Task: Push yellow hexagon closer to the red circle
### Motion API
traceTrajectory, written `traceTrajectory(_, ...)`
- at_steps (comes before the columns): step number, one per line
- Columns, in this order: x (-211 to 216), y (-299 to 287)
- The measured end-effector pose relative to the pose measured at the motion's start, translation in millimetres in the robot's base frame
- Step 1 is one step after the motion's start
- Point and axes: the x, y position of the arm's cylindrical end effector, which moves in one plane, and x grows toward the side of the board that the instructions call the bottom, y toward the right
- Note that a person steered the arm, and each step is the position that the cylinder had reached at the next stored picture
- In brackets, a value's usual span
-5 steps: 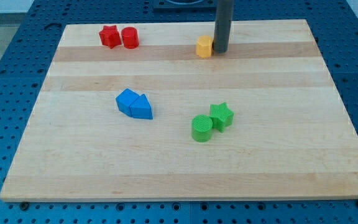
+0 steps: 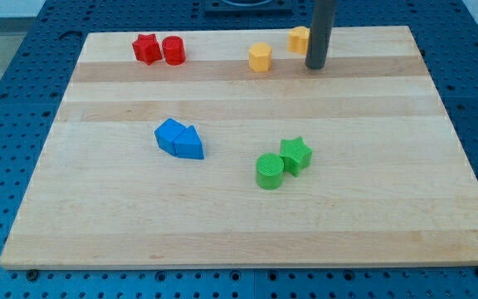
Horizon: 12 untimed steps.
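The yellow hexagon sits near the view's top, middle of the wooden board. The red circle stands at the top left, touching a red star on its left. My tip rests on the board to the right of the yellow hexagon, with a clear gap between them. A second yellow block, shape unclear, lies just up and left of the rod, partly hidden by it.
A blue block and a blue triangle-like block touch each other at centre left. A green circle and a green star touch at the centre. The board lies on a blue perforated table.
My tip has moved right, away from the yellow hexagon. The hexagon has shifted slightly left. The second yellow block now shows beside the rod.
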Motion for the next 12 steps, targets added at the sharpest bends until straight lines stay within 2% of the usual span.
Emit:
traceTrajectory(1, -22, -19)
traceTrajectory(2, -34, -62)
traceTrajectory(3, -34, -94)
traceTrajectory(4, -27, -64)
traceTrajectory(5, 6, -50)
traceTrajectory(6, 31, -90)
traceTrajectory(7, 29, -134)
traceTrajectory(9, 11, -143)
traceTrajectory(10, 39, -141)
traceTrajectory(11, 42, -118)
traceTrajectory(12, 17, -115)
